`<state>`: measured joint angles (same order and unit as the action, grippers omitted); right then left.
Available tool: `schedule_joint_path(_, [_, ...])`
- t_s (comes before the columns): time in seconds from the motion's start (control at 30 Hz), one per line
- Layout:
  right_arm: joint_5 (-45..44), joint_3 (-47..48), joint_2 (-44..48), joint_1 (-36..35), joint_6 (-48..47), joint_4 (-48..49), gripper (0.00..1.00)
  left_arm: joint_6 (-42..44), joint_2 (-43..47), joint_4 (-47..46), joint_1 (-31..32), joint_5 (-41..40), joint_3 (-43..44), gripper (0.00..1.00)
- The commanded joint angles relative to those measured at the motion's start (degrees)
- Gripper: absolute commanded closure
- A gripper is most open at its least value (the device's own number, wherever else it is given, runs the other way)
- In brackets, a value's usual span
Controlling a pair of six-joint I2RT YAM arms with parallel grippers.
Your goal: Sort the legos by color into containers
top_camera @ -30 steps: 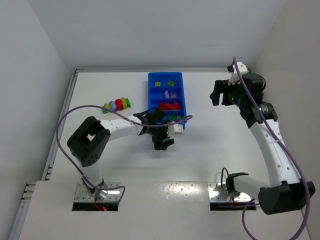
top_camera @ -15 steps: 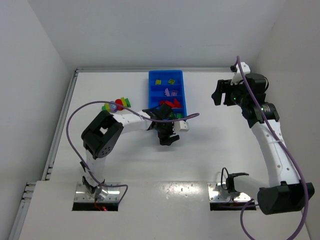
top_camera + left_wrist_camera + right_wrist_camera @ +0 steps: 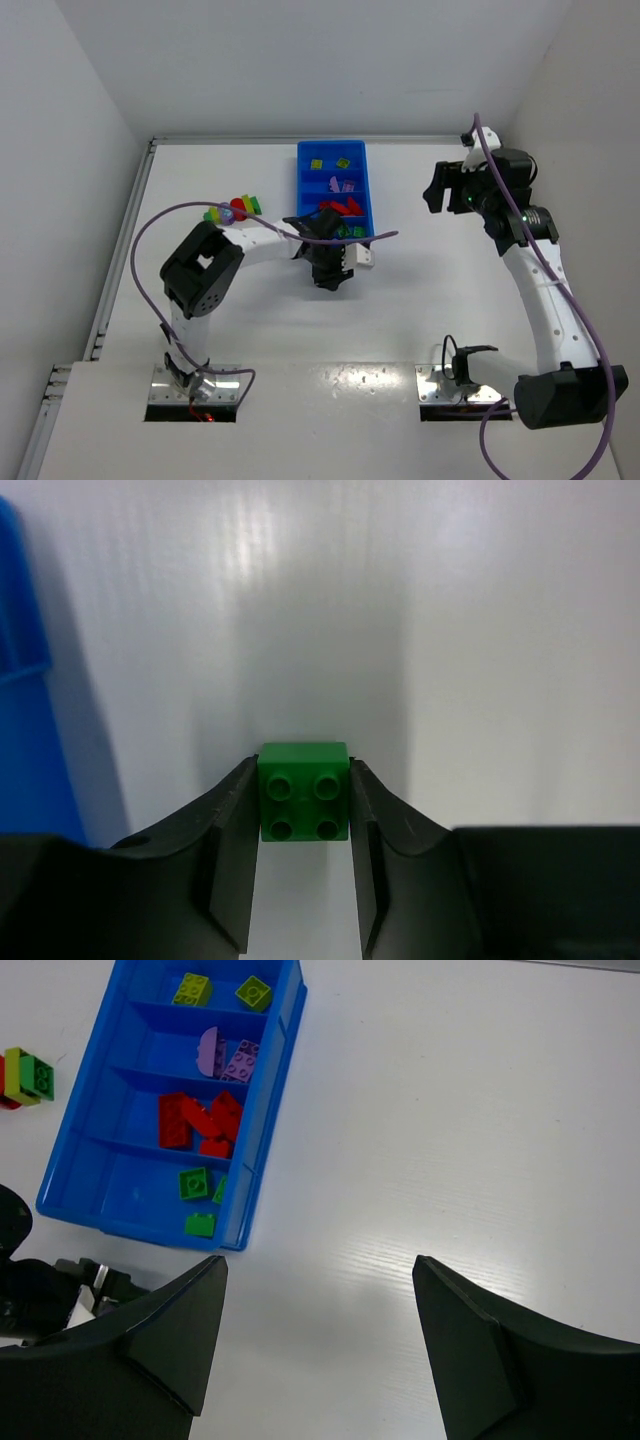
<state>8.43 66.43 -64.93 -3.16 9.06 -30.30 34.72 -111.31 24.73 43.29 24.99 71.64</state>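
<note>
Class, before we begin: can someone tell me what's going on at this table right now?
The left gripper is shut on a green lego brick, over the white table just short of the near end of the blue tray. The tray's four compartments hold yellow-green bricks, purple bricks, red bricks and, nearest the arms, green bricks. A multicoloured cluster lies unsorted on the table left of the tray. The right gripper is open and empty, raised to the tray's right.

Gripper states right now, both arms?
left gripper: closed on a green lego, held between its fingers.
right gripper: open, holding nothing.
</note>
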Motion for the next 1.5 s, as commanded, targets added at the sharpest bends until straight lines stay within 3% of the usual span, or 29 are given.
schedule_joint_path(0.0, [3.08, -0.69, 0.15, 0.17, 1.31, 1.39, 0.25, 1.14, 8.37, 8.3, -0.75, 8.47, 3.14, 0.9])
schedule_joint_path(0.17, [10.54, -3.59, -0.38, -0.35, 1.92, 4.19, 0.25, -6.93, 18.13, 11.57, -0.05, 13.77, 12.19, 0.91])
schedule_joint_path(0.3, [14.24, -3.59, -2.74, -0.36, 4.91, 6.92, 0.22, -15.63, 21.3, 5.44, -1.1, 7.73, 15.28, 0.91])
schedule_joint_path(0.43, [14.25, -1.49, -6.35, -0.36, 5.71, 7.54, 0.18, -22.67, 19.56, -0.72, -4.96, -1.6, 18.62, 0.91])
schedule_joint_path(0.57, [12.84, 2.38, -9.95, -0.36, 5.71, 7.54, 0.12, -27.5, 11.22, 1.19, -10.93, 0.92, 27.92, 0.91])
schedule_joint_path(0.63, [11.62, 3.08, -10.83, 0.17, 5.71, 7.54, 0.12, -28.03, 6.64, 2.51, -11.47, 4.18, 31.8, 0.89])
schedule_joint_path(0.7, [11.61, 3.09, -11.44, 0.17, 5.71, 7.54, 0.04, -28.65, 4.09, 3.04, -12.09, 4.19, 32.43, 0.88])
schedule_joint_path(0.83, [11.09, 3.61, -11.45, 0.17, 5.71, 7.02, 0.04, -28.66, -3.02, 5.5, -13.31, 7.07, 36.02, 0.84])
schedule_joint_path(1.3, [11.61, 3.61, -12.51, 0.17, 5.71, 7.01, 0.04, -25.05, -8.66, 9.55, -13.84, 7.7, 32.34, 0.81])
schedule_joint_path(1.37, [11.61, 3.61, -13.03, 0.17, 5.71, 7.01, 0.04, -23.91, -9.28, 9.55, -13.84, 7.7, 30.94, 0.75])
schedule_joint_path(1.47, [11.61, 4.14, -13.03, 0.17, 5.18, 7.01, 0.04, -22.77, -9.28, 10.07, -13.84, 7.78, 29.53, 0.56])
